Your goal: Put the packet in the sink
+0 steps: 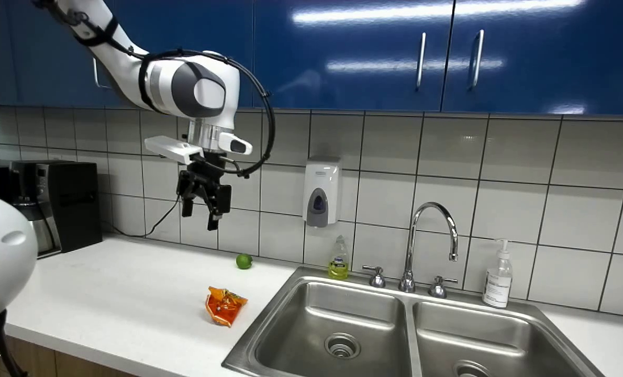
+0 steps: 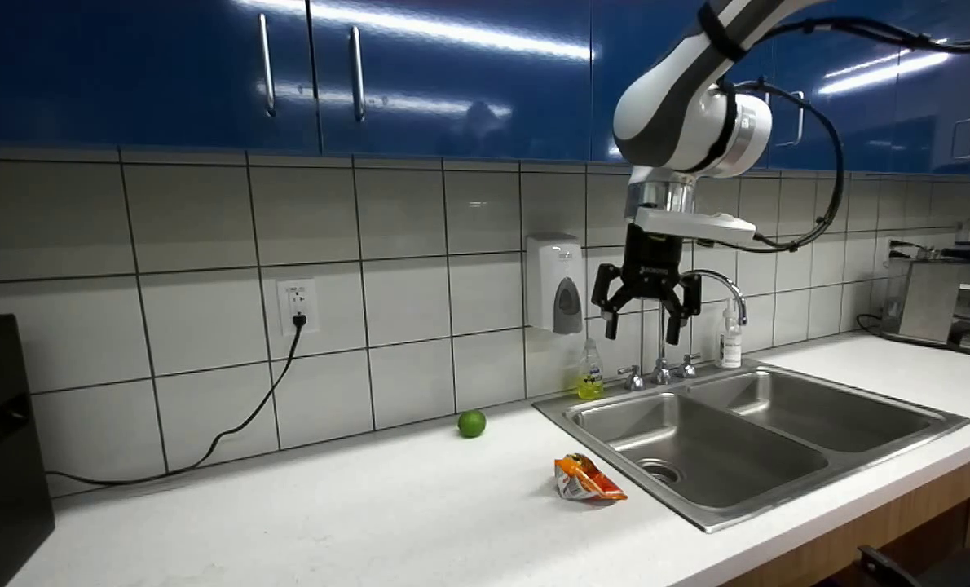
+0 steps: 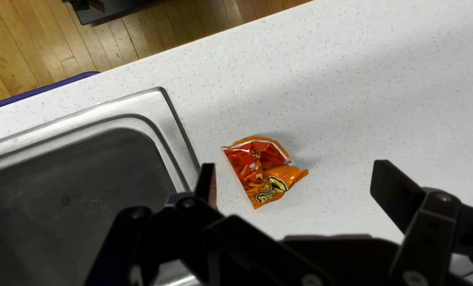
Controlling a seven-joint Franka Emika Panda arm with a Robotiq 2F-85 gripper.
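Note:
The packet is a crumpled orange and red snack bag. It lies on the white counter beside the sink in both exterior views (image 1: pixel 225 306) (image 2: pixel 584 478). In the wrist view the packet (image 3: pixel 260 172) lies between the lines of the fingers, nearer the left one. The steel double sink (image 1: pixel 268 320) shows in both exterior views (image 2: pixel 709 515), and its rim corner (image 3: pixel 149 104) is left of the packet in the wrist view. My black gripper (image 1: pixel 200 217) is open and empty, pointing down, high above the counter; it also shows in an exterior view (image 2: pixel 642 330) and the wrist view (image 3: pixel 295 171).
A green lime (image 1: pixel 244 261) (image 2: pixel 472 423) sits near the tiled wall. A yellow dish-soap bottle (image 1: pixel 338 267), the tall faucet (image 1: pixel 411 246) and a pump bottle (image 1: pixel 498 283) stand behind the sink. A soap dispenser (image 1: pixel 322 183) hangs on the wall, under blue cabinets (image 1: pixel 353 47).

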